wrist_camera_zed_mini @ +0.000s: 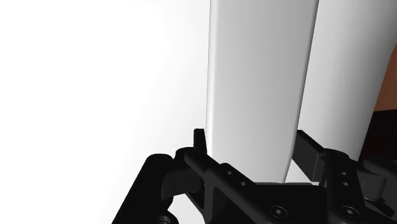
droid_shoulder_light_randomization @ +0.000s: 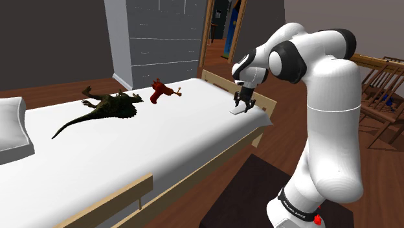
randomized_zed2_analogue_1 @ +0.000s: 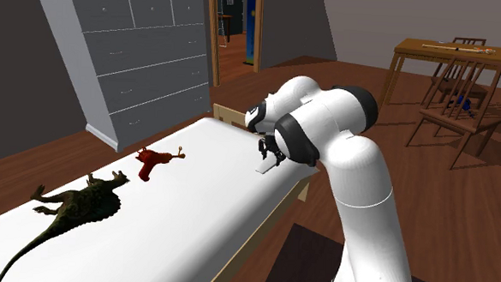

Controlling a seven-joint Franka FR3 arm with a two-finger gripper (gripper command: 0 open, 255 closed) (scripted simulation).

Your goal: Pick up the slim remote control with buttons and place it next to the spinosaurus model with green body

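While the arm reaches over the near end of the bed (droid_shoulder_light_randomization: 162,146), the jaws are clenched on the slim remote control (droid_shoulder_light_randomization: 237,111), a plain pale slab with no buttons to make out. In the wrist view the black fingers (wrist_camera_zed_mini: 199,141) press against both of its long sides. Whether its lower end touches the sheet, I cannot tell.

The remote sits close to the bed's side edge and near the wooden end board (droid_shoulder_light_randomization: 223,81), with brown floor just beyond.

Away across the sheet lies the spinosaurus model (droid_shoulder_light_randomization: 107,107), dark green, flat on its side, well apart from the remote. A small red toy (droid_shoulder_light_randomization: 160,92) lies between them, close to the dinosaur's head.

There is open white sheet all the way from jaws to dinosaur on the side nearer the arm. A pillow (droid_shoulder_light_randomization: 11,123) sits past the tail.

Behind the bed stands a grey chest of drawers (randomized_zed2_analogue_1: 140,55), every drawer shut.
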